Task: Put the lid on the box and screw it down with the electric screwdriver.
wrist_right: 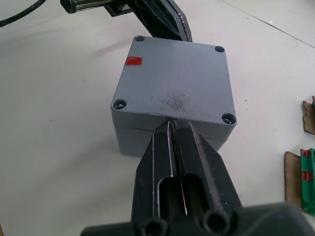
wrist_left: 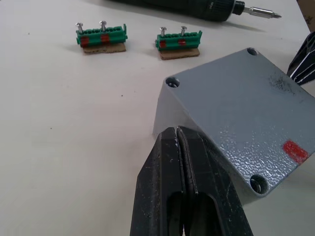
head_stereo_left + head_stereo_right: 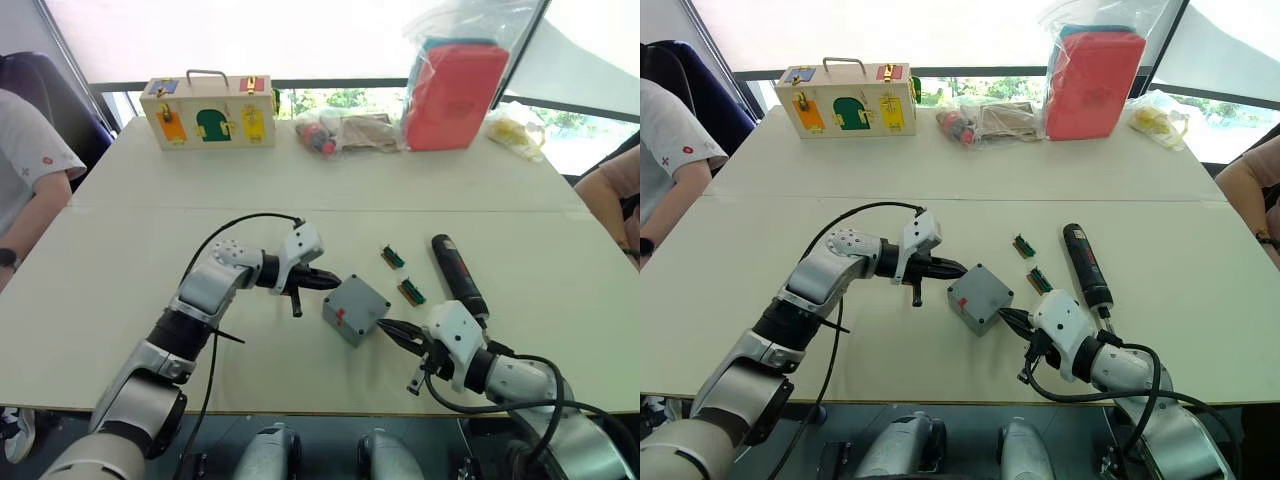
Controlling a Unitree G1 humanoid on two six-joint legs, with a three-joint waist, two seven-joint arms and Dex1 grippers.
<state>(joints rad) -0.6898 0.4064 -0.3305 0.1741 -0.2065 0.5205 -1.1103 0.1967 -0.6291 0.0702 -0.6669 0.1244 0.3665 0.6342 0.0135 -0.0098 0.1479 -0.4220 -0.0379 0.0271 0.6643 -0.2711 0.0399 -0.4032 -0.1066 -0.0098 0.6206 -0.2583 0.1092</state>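
White table (image 3: 130,300) bears the lid (image 1: 174,81) on the box (image 1: 147,135), both grippers' jaws pressed together.

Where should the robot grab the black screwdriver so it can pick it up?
Probably around the middle of the electric screwdriver, coming from above with fingers across its width. It lies flat on the table, long and round, beside the right gripper, clear of the green strips.

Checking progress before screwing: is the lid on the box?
On: the lid sits flush atop the box, its corner holes empty.
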